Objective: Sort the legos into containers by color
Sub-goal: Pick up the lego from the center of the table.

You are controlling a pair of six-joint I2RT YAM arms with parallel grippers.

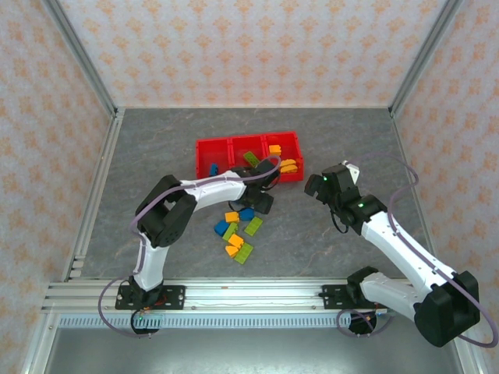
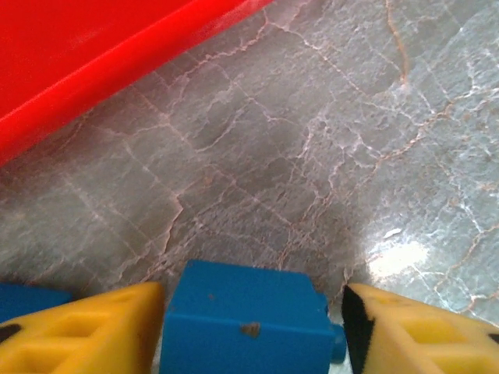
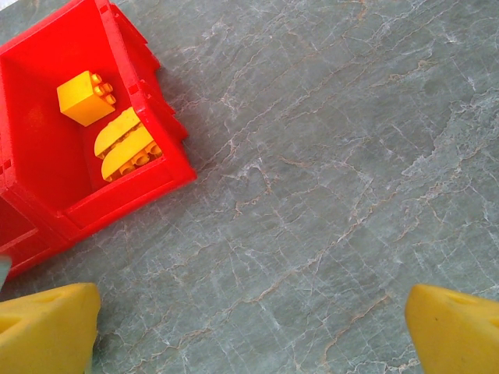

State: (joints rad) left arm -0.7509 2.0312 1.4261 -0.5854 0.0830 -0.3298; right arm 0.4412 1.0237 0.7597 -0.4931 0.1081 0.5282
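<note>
Top view: the containers (image 1: 234,141), 3 red bins in 1 row, are sitting mid-table. The left bin is holding a blue brick (image 1: 212,168), the middle bin green bricks (image 1: 251,158), and the right bin orange-yellow bricks (image 1: 288,165).

The loose legos (image 1: 238,234) are lying on the grey table (image 1: 351,140) at 6 o'clock from the bins: orange, green and blue pieces, close together.

The left gripper (image 1: 263,204) is reaching down at the 2 o'clock edge of that pile, just in front of the bins.

Left wrist view: a blue lego (image 2: 234,304) is sitting on the table between the 2 yellow fingers (image 2: 93,327). The left pad is looking flush against it. The right pad is very near or touching; I cannot tell if the claw is clamping yet. A second blue piece (image 2: 23,300) is showing at 9 o'clock from the left finger. The red bin wall (image 2: 93,54) is running across 11 o'clock.

The right gripper (image 1: 313,187) is hovering at 3 o'clock from the left one, well apart from the pile.

Right wrist view: the right gripper (image 3: 253,315) is standing with its fingers wide apart over bare table, gripping nothing. The right-hand bin is lying at 10 o'clock, with 1 square orange-yellow brick (image 3: 84,97) and 2 curved ones (image 3: 125,144) inside.
</note>
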